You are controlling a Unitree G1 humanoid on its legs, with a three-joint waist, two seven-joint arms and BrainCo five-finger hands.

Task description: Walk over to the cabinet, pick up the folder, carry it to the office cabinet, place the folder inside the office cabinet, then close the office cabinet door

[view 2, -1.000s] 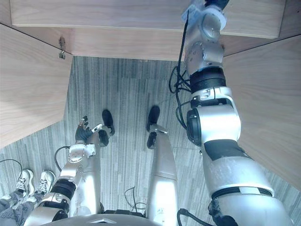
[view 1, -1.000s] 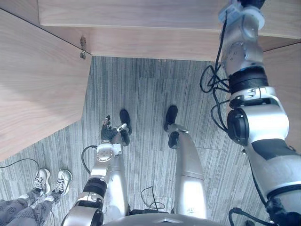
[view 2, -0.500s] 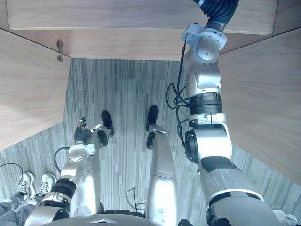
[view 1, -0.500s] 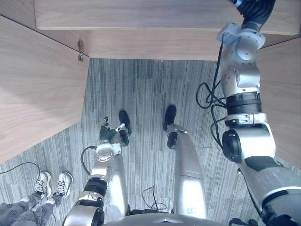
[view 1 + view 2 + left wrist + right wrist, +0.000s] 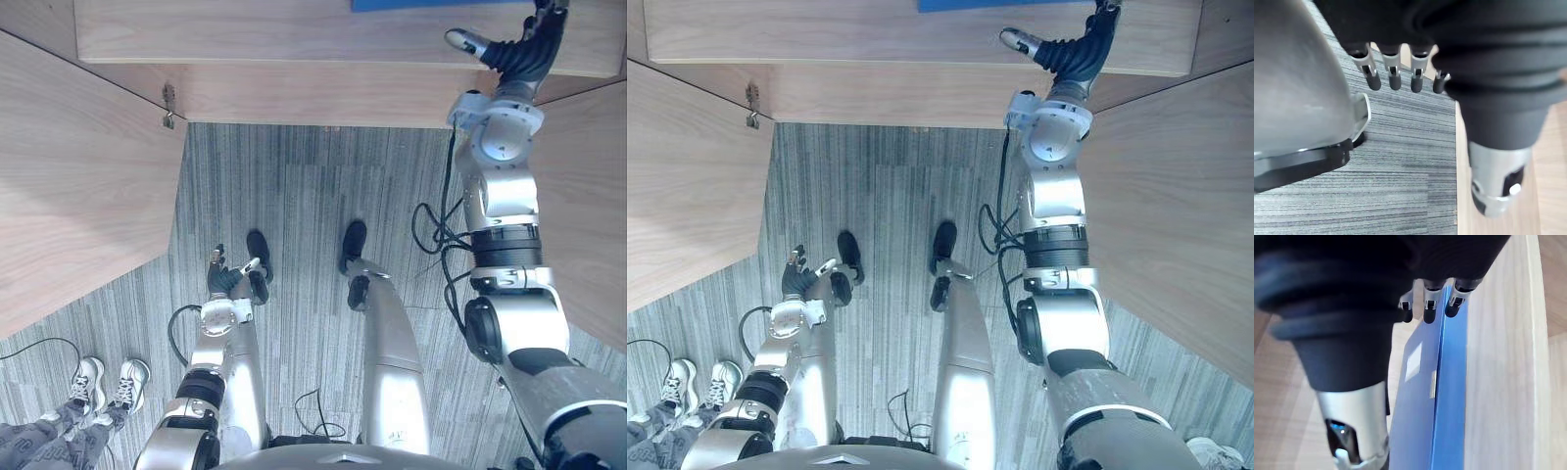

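Folder (image 5: pixel 441 4), blue, lies at the far edge of the scene on a light wooden shelf (image 5: pixel 245 29) of the office cabinet, right of centre. Right robot hand (image 5: pixel 522 54) is raised up to it at the far right, arm stretched out over the shelf edge. In the right wrist view its fingers (image 5: pixel 1429 312) run out fairly straight with the dark tips at the folder's far edge; can't tell whether they actually touch. Thumb (image 5: pixel 462 40) is splayed off to the left, apart from the fingers. Nothing curled round or pinching the folder, so the hand reads as spread open, no grasp. Folder shows two blue faces meeting at a crease, with a pale rectangular label (image 5: pixel 1413 368) on one face.

Left robot hand (image 5: pixel 225 279) hangs low on the near left over the grey striped carpet (image 5: pixel 294 176). Its fingers (image 5: pixel 1393 78) are relaxed and straight, holding nothing.

Cabinet doors stand open on both sides: left door (image 5: pixel 78 176) with a small metal fitting (image 5: pixel 168 106) at its far corner, right door (image 5: pixel 593 215) beside the right arm. Person's white shoes (image 5: pixel 108 380) are on the carpet at the near left, by the left door.
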